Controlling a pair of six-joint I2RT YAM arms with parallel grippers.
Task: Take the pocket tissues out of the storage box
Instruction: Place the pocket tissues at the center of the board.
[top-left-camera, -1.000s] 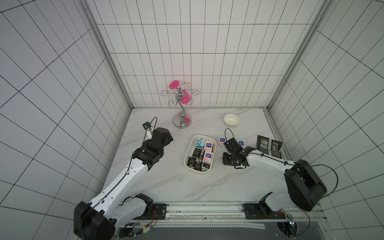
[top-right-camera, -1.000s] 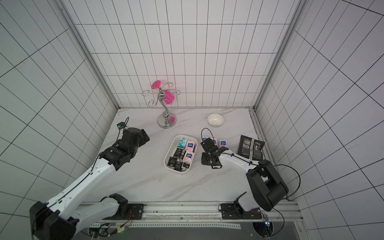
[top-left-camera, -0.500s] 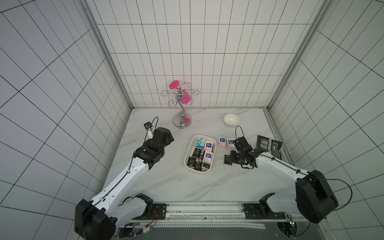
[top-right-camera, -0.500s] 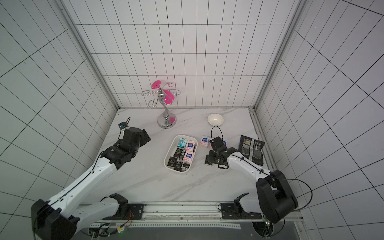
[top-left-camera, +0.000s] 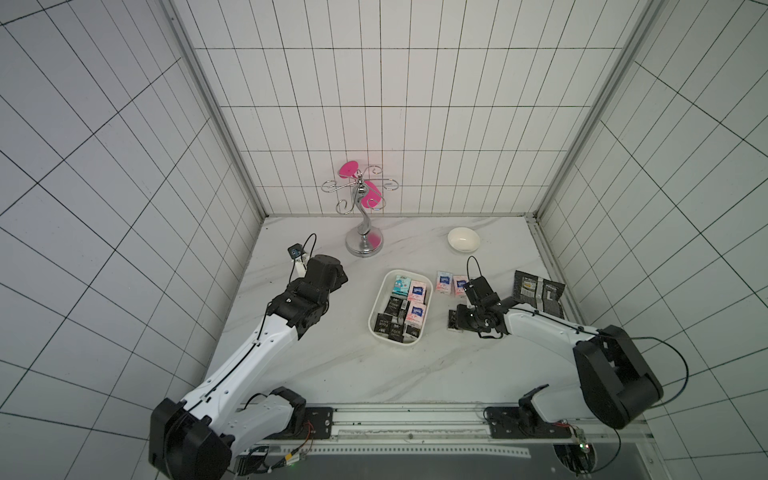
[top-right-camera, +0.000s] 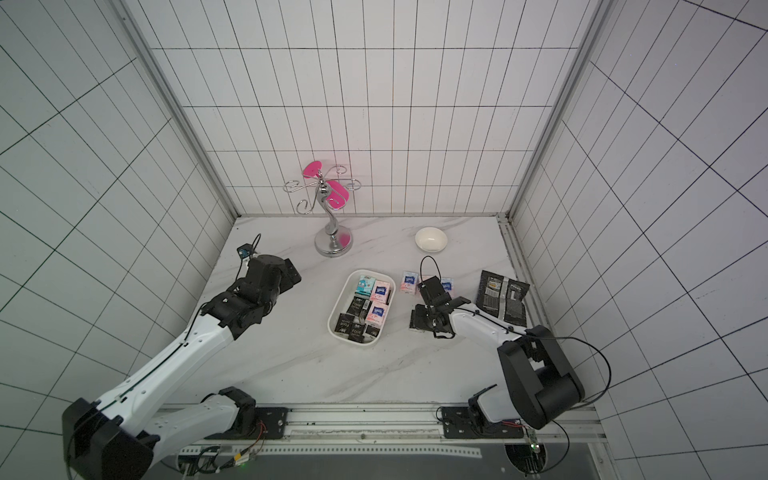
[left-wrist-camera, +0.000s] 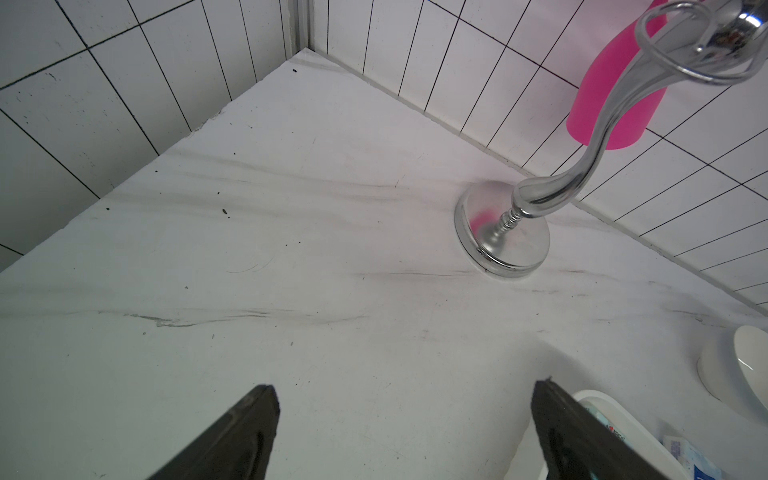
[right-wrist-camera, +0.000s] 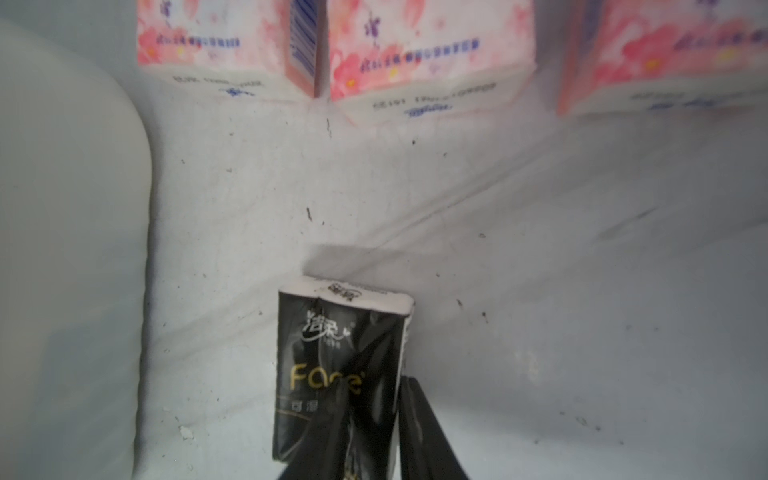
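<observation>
The white storage box (top-left-camera: 376, 308) (top-right-camera: 337, 305) stands mid-table with several pocket tissues (top-left-camera: 405, 309) in it: black, pink and one teal. Three pink packs (top-left-camera: 444, 282) (top-left-camera: 459, 285) lie on the table just right of it. A black "Face" pack (right-wrist-camera: 332, 340) (top-left-camera: 453, 321) (top-right-camera: 417, 319) lies flat nearer the front. My right gripper (right-wrist-camera: 386, 374) (top-left-camera: 463, 320) sits low over that pack's near end, jaws almost together; whether they pinch it is unclear. My left gripper (left-wrist-camera: 407, 390) (top-left-camera: 332, 276) hangs open over bare table left of the box.
A chrome stand (top-left-camera: 364, 232) (left-wrist-camera: 503, 237) with pink pieces is at the back. A small white bowl (top-left-camera: 463, 240) sits back right. Two black foil pouches (top-left-camera: 536, 293) lie by the right wall. Tiled walls close in three sides.
The right gripper has drawn back to the right, away from the box, and its jaws have narrowed. The black pack stays where it lay. The left arm has barely moved.
</observation>
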